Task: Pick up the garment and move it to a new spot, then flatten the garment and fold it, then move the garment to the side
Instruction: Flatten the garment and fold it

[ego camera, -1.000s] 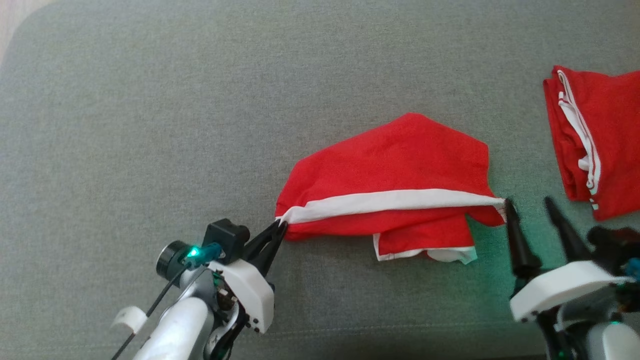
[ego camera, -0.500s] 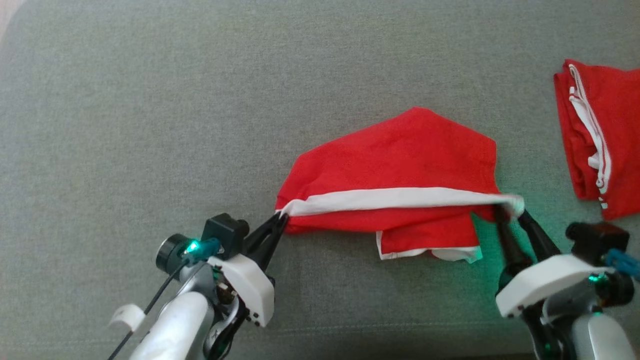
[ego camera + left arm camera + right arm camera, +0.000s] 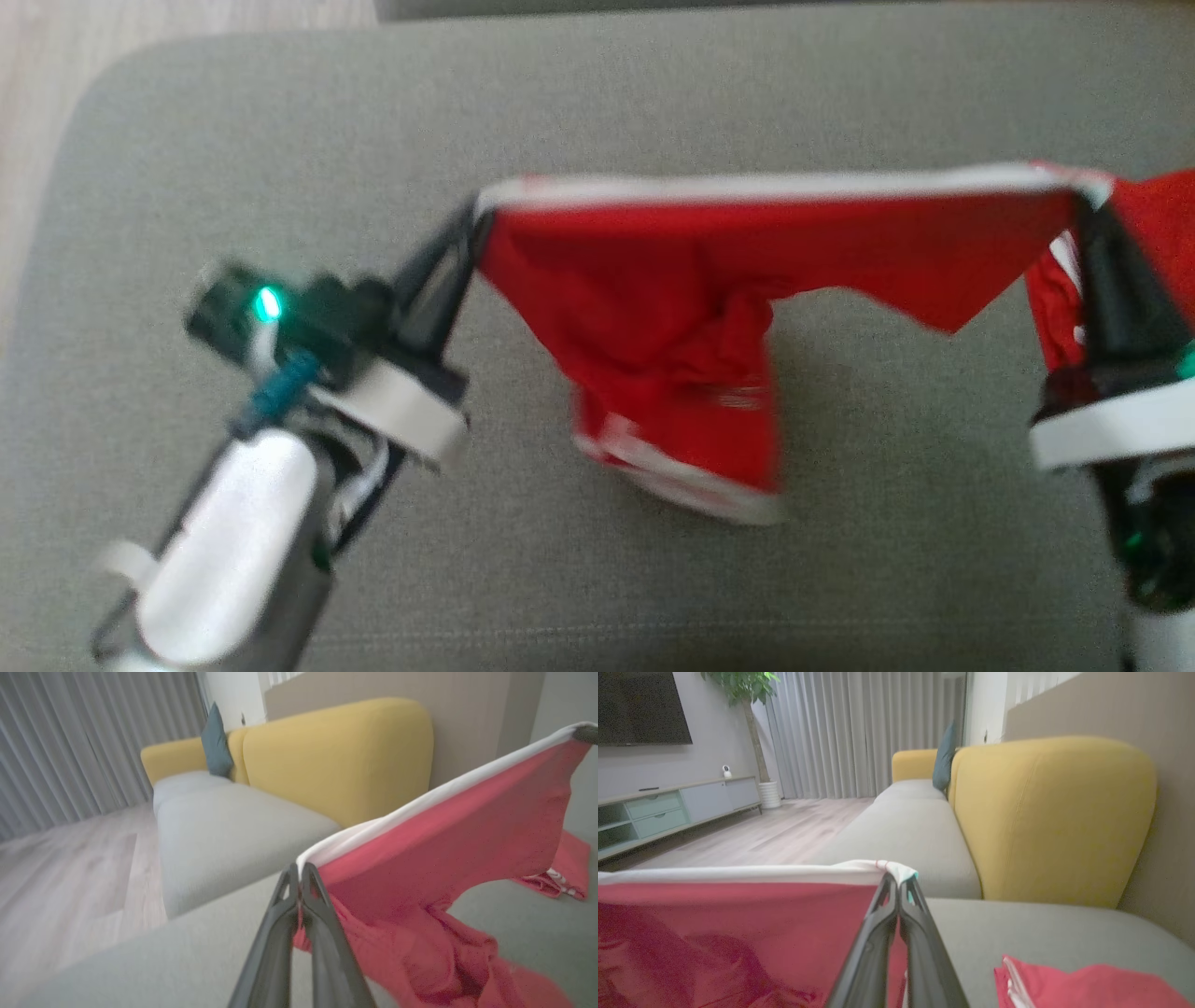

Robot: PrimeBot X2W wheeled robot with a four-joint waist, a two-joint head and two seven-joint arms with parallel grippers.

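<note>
A red garment (image 3: pixel 709 280) with a white band along its top edge hangs stretched in the air above the grey cushion (image 3: pixel 280 121). My left gripper (image 3: pixel 471 215) is shut on the band's left end, seen close in the left wrist view (image 3: pixel 299 870). My right gripper (image 3: pixel 1088 201) is shut on the band's right end, where the white hem (image 3: pixel 859 870) meets my fingers (image 3: pixel 878 933). The garment's lower part (image 3: pixel 691 448) droops in a bunch toward the cushion, its white-trimmed hem lowest.
A second red garment (image 3: pixel 1158 201) with white trim lies folded at the cushion's right, partly behind my right gripper, also (image 3: pixel 1087 984). A yellow sofa back (image 3: pixel 1045 812) rises beyond the cushion. Wooden floor (image 3: pixel 37 93) lies past the cushion's left edge.
Both grippers have risen and spread apart, lifting the garment off the cushion and pulling its white band taut. The right gripper closed on the band's end. The head camera has also shifted.
</note>
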